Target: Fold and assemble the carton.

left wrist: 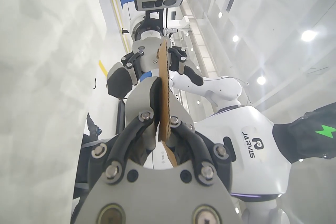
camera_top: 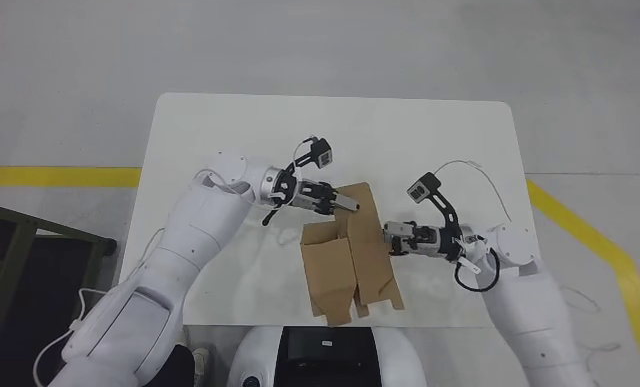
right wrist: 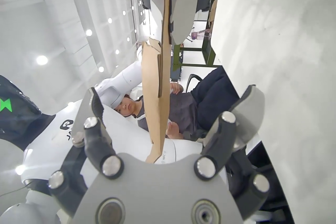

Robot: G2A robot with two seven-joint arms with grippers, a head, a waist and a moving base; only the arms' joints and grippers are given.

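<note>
The flattened brown carton (camera_top: 350, 252) is over the middle of the white table (camera_top: 200, 137), its loose flaps toward the table's front edge. My left gripper (camera_top: 343, 201) is shut on the carton's far edge, and in the left wrist view the carton (left wrist: 164, 83) shows edge-on, pinched in the left gripper (left wrist: 164, 93). My right gripper (camera_top: 390, 236) is at the carton's right edge. In the right wrist view the right gripper (right wrist: 170, 99) is open, and the carton (right wrist: 155, 93) runs between its spread fingers (right wrist: 93, 107), touching neither.
Bare table top lies behind the carton and to its left and right, widest at the back and left. A yellow floor line (camera_top: 60, 176) runs past the table's left and right ends. A dark frame (camera_top: 40, 247) stands at the lower left, off the table.
</note>
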